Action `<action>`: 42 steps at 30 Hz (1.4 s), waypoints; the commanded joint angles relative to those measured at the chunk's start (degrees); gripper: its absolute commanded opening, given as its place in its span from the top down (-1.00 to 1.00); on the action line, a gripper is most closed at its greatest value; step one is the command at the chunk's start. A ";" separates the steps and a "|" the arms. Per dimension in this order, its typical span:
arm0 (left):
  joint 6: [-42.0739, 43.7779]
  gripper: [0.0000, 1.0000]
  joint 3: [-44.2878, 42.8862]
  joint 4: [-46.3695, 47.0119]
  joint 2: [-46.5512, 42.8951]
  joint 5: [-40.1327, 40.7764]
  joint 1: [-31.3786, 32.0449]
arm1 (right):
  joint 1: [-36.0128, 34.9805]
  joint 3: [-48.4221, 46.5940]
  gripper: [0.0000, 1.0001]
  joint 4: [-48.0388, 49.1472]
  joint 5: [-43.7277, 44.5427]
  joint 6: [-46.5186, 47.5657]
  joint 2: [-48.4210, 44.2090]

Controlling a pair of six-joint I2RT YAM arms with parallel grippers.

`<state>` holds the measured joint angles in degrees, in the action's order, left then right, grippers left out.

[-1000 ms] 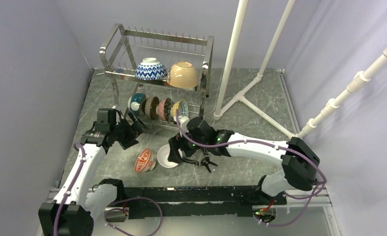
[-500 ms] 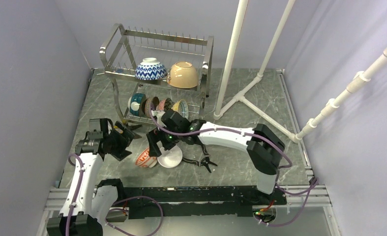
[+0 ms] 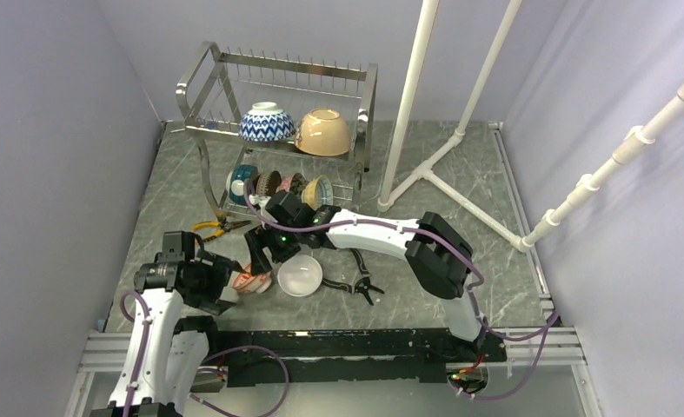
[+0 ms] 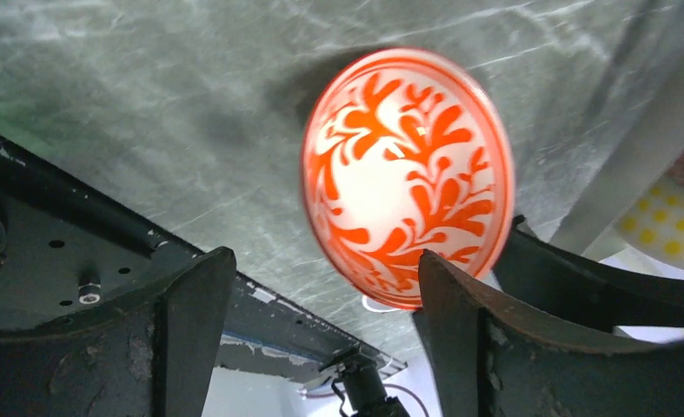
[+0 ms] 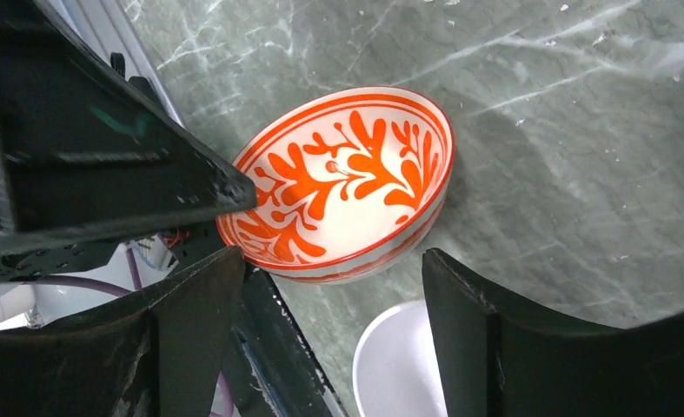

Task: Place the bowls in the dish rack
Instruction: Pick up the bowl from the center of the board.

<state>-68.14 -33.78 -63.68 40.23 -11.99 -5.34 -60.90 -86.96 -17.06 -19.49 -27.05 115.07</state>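
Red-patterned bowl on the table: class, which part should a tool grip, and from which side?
Probably the raised rim of the red-patterned bowl, pinched inside and out. It sits tilted with its mouth facing up, so come down from above.

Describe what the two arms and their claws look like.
Left arm and right arm: white links, black joints, a purple cable looping along each. Left claw and right claw: two broad, curved black fingers, scuffed matte.
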 commanded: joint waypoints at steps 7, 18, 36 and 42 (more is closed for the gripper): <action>-6.08 -0.35 12.62 10.54 1.05 -13.10 -0.32 | -0.01 -2.76 -0.49 -0.61 0.38 0.72 1.25; -8.50 0.95 14.13 15.63 0.81 -12.16 -0.31 | 1.75 2.02 -0.58 1.84 1.24 0.53 -5.85; 17.17 0.95 -14.62 4.74 -8.61 16.55 -0.34 | 4.09 15.48 -0.90 11.78 -0.26 -1.96 -24.91; 25.63 0.95 -23.37 11.30 -7.23 18.59 -0.32 | 3.97 19.60 -0.90 11.35 0.46 -1.82 -31.32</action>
<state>-50.59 -50.13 -60.16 32.10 3.86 -5.58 -56.82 -69.63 -8.93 -19.05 -28.51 88.99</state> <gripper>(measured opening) 0.048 0.948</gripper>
